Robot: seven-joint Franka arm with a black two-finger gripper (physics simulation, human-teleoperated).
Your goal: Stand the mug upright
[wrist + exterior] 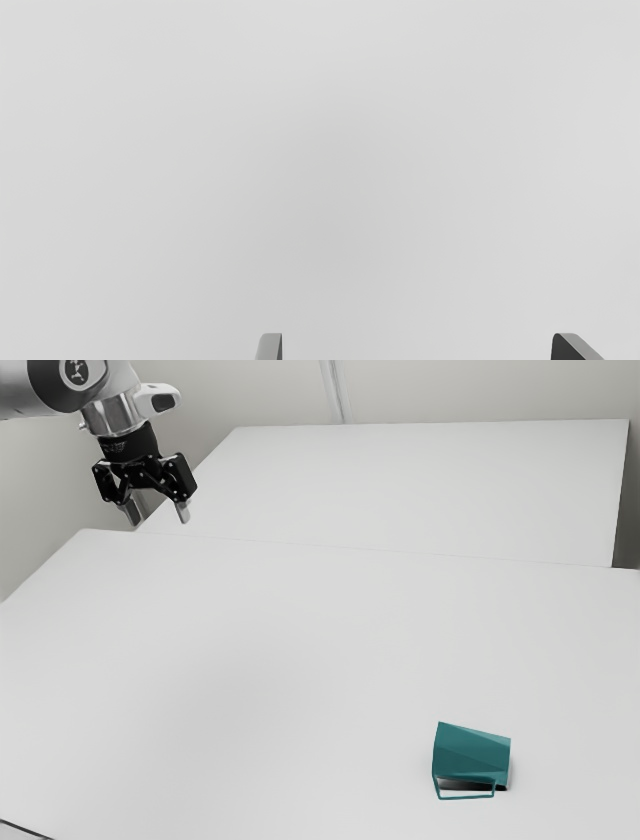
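Mug (470, 752), teal with flat facets and a thin squared handle (466, 798), lies on its side on the pale, smooth desk (250, 660), well apart from the black two-finger hand (159, 515), lower than it and out toward the exterior view's right, on the side nearer that camera. The handle sticks out along the flank facing the camera; which end is the mouth I cannot tell for sure. The hand hangs in the air with its grey fingers (270, 347) wide apart and nothing between them. As things lie, the mug is not upright, so I judge the result asked for is missing: it has yet to be gripped or tipped up until its base sits flat on the desk, then left standing clear of the hand.
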